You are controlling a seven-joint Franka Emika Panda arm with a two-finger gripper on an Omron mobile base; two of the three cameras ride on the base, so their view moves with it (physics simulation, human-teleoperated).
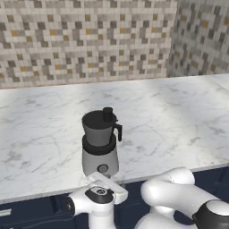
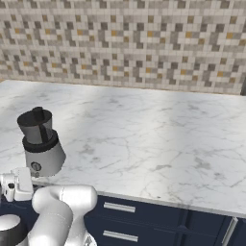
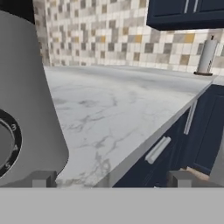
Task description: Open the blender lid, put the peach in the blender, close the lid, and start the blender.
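The blender (image 1: 100,143) (image 2: 41,144) stands upright near the counter's front edge. The blender lid (image 1: 99,120) (image 2: 34,117) sits flat on the jar, its black knob pointing up. My gripper (image 3: 111,179) is open, with nothing between its fingertips (image 3: 41,178). It is low at the counter edge, right in front of the blender's light grey base (image 3: 26,109). The base's round knob (image 3: 4,144) (image 1: 103,168) lies just left of the gripper. My white hand (image 1: 105,182) (image 2: 17,185) is just below the base. The peach is out of view.
The marble counter (image 1: 179,120) runs wide to the right of the blender, up to a tiled wall (image 2: 144,43). Dark blue drawers with bar handles (image 2: 119,207) (image 3: 157,149) sit under the counter edge. A paper towel roll (image 3: 206,56) stands far along the counter.
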